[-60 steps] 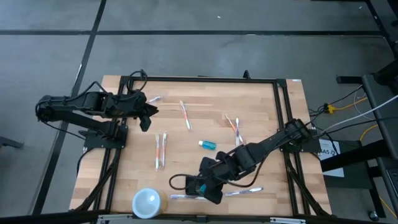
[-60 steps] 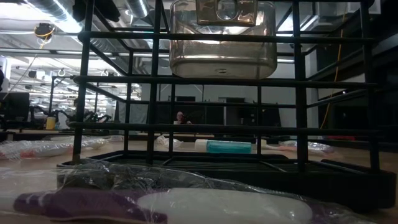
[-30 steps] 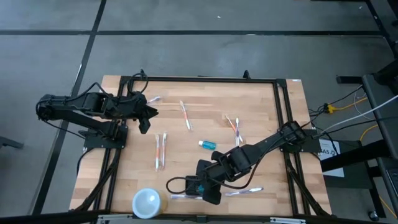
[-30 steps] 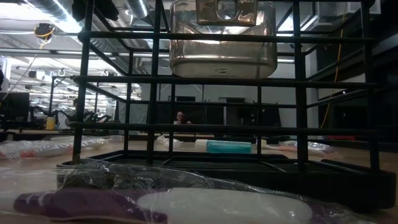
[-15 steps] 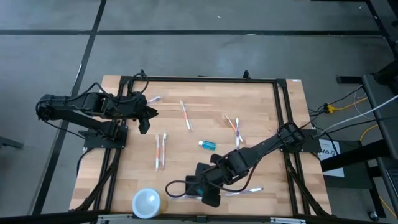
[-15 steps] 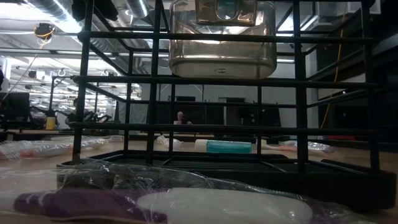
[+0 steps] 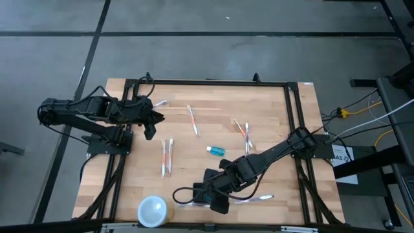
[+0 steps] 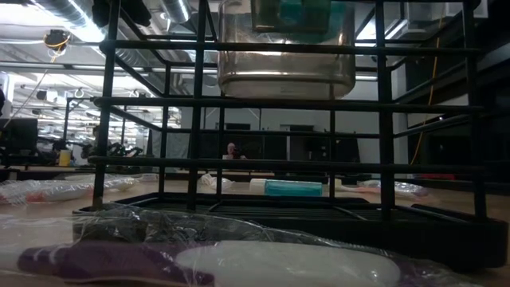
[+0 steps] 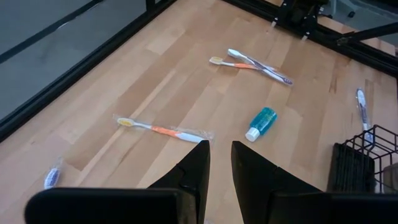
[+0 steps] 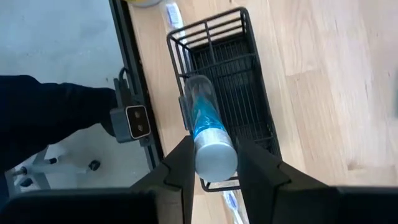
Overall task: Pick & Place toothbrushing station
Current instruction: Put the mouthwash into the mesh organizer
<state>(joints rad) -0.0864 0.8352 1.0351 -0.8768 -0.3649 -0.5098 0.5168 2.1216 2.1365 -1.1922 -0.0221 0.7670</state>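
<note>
The toothbrushing station (image 7: 192, 192), a black wire holder box (image 10: 231, 93), stands on its base near the table's near edge. My right gripper (image 10: 216, 142) hangs over it, shut on a teal bottle partly inside a clear cup. In the low view the bottle (image 8: 285, 56) shows behind the station's front bars (image 8: 239, 104). My left gripper (image 9: 219, 155) waits at the far left (image 7: 150, 123), its fingers a narrow gap apart with nothing between them. My right gripper pinches the teal bottle's upper, pale round end (image 10: 215, 160) between its two fingers (image 10: 181, 165). The fingers come steeply from above and lie along the bottle. The bottle hangs below them, its lower end (image 8: 285, 89) clear of the station's floor.
Wrapped toothbrushes lie around: two at the left (image 7: 166, 157), one at the far middle (image 7: 193, 120), two at the right (image 7: 244, 133), others by the station (image 7: 259, 199). A small teal bottle (image 7: 215, 151) lies mid-table. A white-topped yellow cup (image 7: 153, 210) stands at the near edge.
In the low view a teal patch now shows in the upper part of the clear cup, where none showed before. The bottle's lower end has come down a little.
</note>
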